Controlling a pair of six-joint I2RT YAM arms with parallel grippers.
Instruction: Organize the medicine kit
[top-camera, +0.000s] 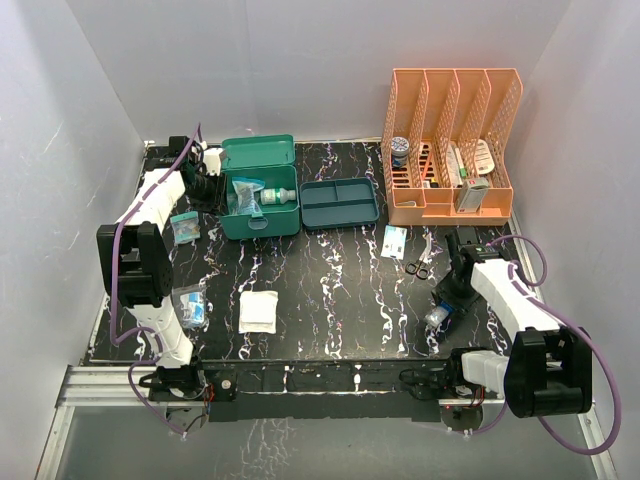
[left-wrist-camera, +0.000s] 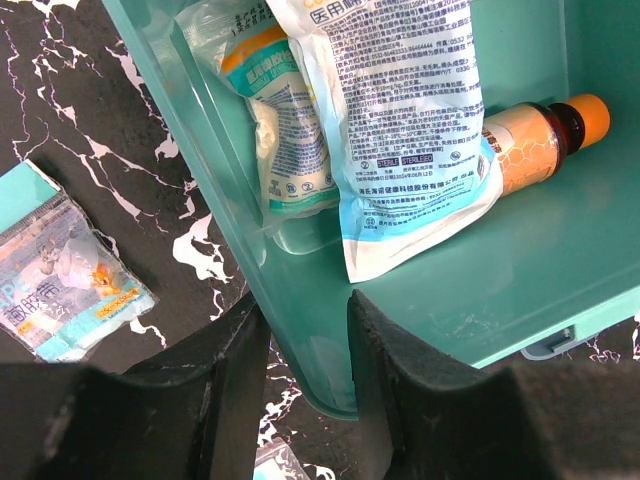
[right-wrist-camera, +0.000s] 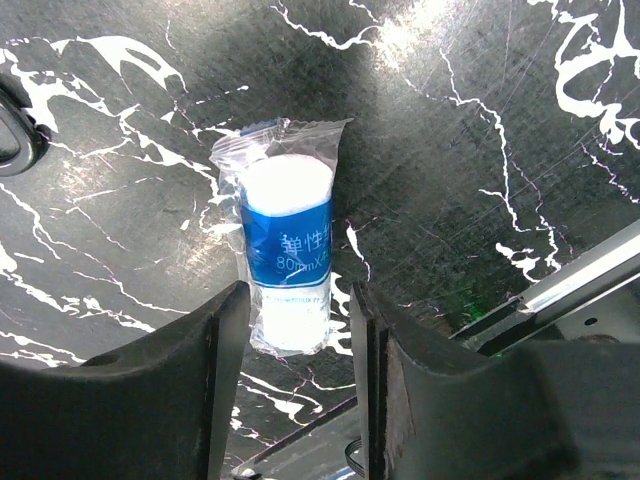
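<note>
Between white walls (top-camera: 300, 60), black marbled table (top-camera: 340, 290) bears the medicine kit (top-camera: 285, 224).

Marbled table (top-camera: 330, 290) bears medicine kit (top-camera: 260, 226), tray (top-camera: 340, 223), rack (top-camera: 450, 212), scissors (top-camera: 418, 268), bandage roll (right-wrist-camera: 287, 265).

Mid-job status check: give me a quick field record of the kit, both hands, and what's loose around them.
medicine kit: lid open; holds printed pouches and an orange-capped bottle
left hand: fingers straddle the kit's left wall near the front corner, not clamped on it
right hand: fingers either side of a bandage roll lying on the table; not yet gripped
loose items: white gauze pad, scissors, small packets
divided tray: right of the kit
</note>
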